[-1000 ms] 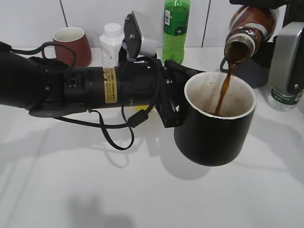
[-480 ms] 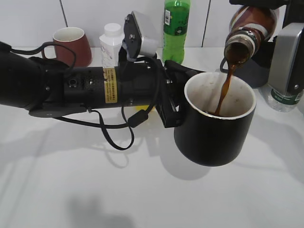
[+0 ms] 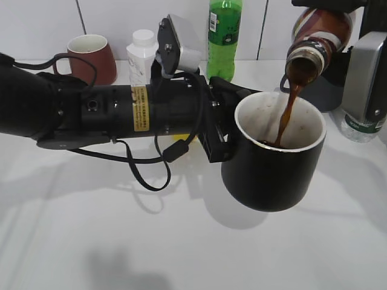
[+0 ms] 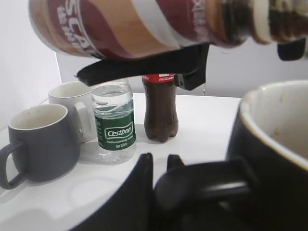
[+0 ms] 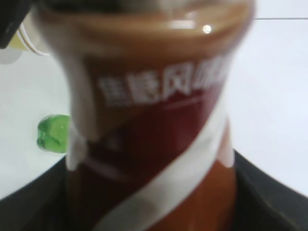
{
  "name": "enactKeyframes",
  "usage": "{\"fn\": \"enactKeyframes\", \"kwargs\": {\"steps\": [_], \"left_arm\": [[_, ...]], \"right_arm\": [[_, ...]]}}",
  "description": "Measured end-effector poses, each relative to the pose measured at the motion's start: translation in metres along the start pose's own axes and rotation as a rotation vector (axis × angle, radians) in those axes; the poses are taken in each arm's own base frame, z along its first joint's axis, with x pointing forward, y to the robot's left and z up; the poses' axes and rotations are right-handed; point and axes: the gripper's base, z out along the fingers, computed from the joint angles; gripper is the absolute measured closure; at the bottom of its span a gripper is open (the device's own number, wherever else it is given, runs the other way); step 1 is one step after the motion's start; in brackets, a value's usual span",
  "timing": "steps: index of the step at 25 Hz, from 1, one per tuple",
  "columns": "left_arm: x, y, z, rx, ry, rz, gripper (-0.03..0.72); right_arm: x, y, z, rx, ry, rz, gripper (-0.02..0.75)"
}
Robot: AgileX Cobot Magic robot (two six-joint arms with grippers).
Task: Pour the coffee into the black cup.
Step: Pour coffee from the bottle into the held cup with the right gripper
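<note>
My left gripper (image 3: 219,136) is shut on the handle of the glossy black cup (image 3: 273,172) and holds it tilted above the table; the cup also fills the right of the left wrist view (image 4: 274,159), with the jaws (image 4: 161,166) clamped on the handle. My right gripper, at the top right edge, is shut on the coffee bottle (image 3: 315,36), tipped mouth-down over the cup. A brown stream (image 3: 284,118) runs from its mouth into the white inside. The bottle's brown, white and red label fills the right wrist view (image 5: 154,120) and crosses the top of the left wrist view (image 4: 144,24).
A dark red mug (image 3: 92,57), a white bottle (image 3: 141,55) and a green soda bottle (image 3: 224,36) stand along the back wall. A grey mug (image 4: 38,144), a white mug (image 4: 72,106), a clear water bottle (image 4: 113,122) and a cola bottle (image 4: 160,108) stand together.
The coffee keeps streaming into the cup. The stream has shifted slightly and the level in the cup has risen a little. Both arms hold their places.
</note>
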Motion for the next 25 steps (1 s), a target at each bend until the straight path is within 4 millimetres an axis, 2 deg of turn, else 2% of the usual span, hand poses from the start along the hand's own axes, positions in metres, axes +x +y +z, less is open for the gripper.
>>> {"fn": "enactKeyframes", "kwargs": {"steps": [25], "left_arm": [[0.0001, -0.0002, 0.0, 0.002, 0.001, 0.002, 0.635]], "right_arm": [[-0.0001, -0.0003, -0.0001, 0.002, 0.0, -0.039, 0.211]]}}
